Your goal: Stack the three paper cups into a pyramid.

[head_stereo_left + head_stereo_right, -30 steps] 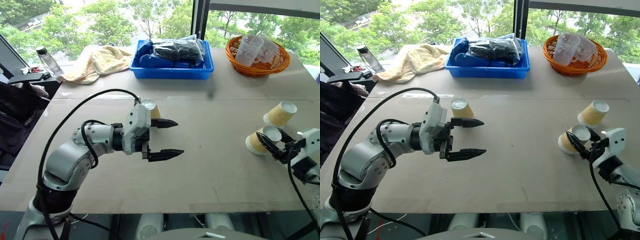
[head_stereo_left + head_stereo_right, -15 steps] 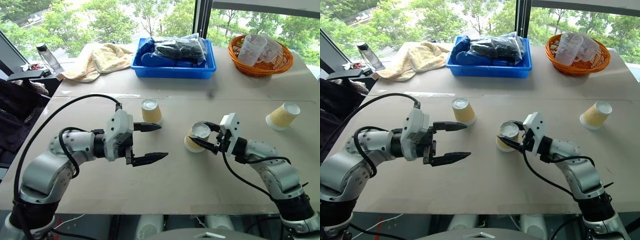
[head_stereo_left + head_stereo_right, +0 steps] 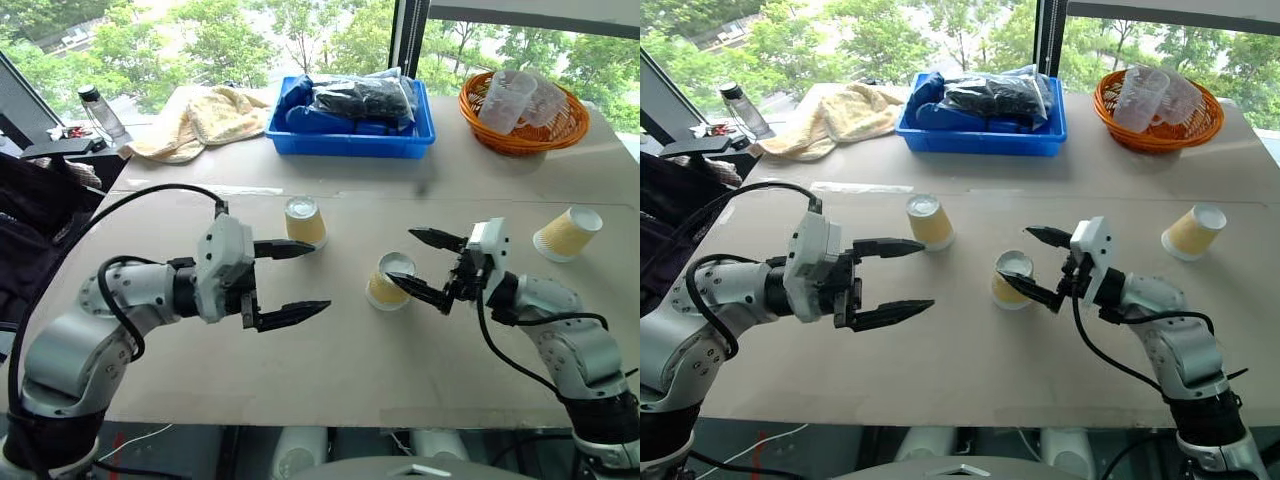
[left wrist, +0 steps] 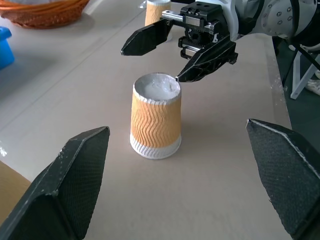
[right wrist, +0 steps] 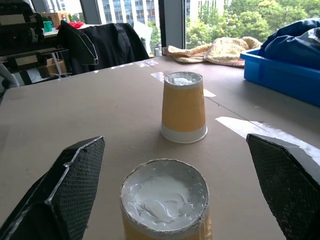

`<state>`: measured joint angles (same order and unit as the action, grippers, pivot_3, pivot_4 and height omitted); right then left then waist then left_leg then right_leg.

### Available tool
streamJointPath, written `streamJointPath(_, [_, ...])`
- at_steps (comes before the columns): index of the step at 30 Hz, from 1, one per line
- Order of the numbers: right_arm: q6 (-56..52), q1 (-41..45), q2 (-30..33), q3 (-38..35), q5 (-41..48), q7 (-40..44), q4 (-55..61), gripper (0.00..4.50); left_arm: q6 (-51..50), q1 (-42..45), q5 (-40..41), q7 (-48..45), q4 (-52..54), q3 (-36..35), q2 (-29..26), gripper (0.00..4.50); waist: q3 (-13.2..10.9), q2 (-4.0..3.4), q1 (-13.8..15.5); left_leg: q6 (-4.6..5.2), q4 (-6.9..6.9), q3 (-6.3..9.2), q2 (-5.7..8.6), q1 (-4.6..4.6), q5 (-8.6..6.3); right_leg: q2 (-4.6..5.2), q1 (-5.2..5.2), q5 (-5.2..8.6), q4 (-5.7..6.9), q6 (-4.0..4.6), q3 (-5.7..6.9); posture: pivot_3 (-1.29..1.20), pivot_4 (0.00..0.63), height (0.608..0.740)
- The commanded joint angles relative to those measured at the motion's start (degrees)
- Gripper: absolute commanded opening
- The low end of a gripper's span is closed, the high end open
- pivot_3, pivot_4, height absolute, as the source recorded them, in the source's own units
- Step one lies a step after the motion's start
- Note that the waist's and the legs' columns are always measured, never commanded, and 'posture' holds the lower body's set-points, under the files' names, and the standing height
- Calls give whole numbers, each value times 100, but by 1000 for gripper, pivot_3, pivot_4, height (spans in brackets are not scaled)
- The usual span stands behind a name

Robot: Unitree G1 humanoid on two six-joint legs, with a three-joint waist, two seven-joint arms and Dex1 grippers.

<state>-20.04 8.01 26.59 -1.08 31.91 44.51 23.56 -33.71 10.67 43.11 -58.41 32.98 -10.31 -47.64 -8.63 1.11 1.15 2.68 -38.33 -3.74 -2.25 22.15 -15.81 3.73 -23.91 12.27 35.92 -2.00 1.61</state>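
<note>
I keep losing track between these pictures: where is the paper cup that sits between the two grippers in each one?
Left eye view: middle cup, table centre.
Right eye view: centre.
Left wrist view: centre, upside down.
Right wrist view: bottom centre, seen from above.
Shared landmark: the right gripper, open beside it.

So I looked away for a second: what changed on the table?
The right claw carried a paper cup from the table's right side to the middle, set it upside down and opened. The left claw stayed open; the other two cups stayed put.
</note>
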Motion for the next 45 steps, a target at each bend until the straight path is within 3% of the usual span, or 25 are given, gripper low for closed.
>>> streamJointPath(1, [9, 82, -109, -979, 314, -765, 128, 4479, -90, 618, 227, 232, 5, 318, 296, 4500, 0, 1, -24, 0, -3, 1, 2, -2, 0, 1, 2, -2, 0, -3, -7, 0, 150, 733])
streamJointPath(10, [835, 207, 403, -1956, -1287, -2038, -1470, 4479, -246, 2255, -536, 692, -885, 1568, 1179, 4500, -1, 4, -37, 0, -5, -22, 13, -13, 1, -12, 18, -4, 1, -7, -23, 0, 150, 733])
streamJointPath(21, [1205, 864, 217, -2182, -2082, -3433, -2813, 4479, -333, 2645, -889, 822, -1164, 1843, 1501, 4500, -5, -2, -174, -2, 3, -27, 6, -18, 2, -27, 7, -10, 2, -23, -56, 0, 150, 733])
streamJointPath(31, [1027, 1371, -27, -2278, -1917, -3901, -3513, 4479, -384, 2541, -944, 758, -1062, 1825, 1426, 4500, -5, -3, -181, -3, 3, -28, 6, -21, 2, -26, 3, -12, 2, -25, -77, 0, 150, 733])
streamJointPath(45, [924, 1361, -75, -2217, -1837, -3795, -3681, 4479, -437, 2579, -934, 1015, -1144, 1686, 1622, 4500, -6, -3, -183, -2, 3, -29, 6, -20, 2, -25, 2, -14, 2, -28, -81, 0, 150, 733])
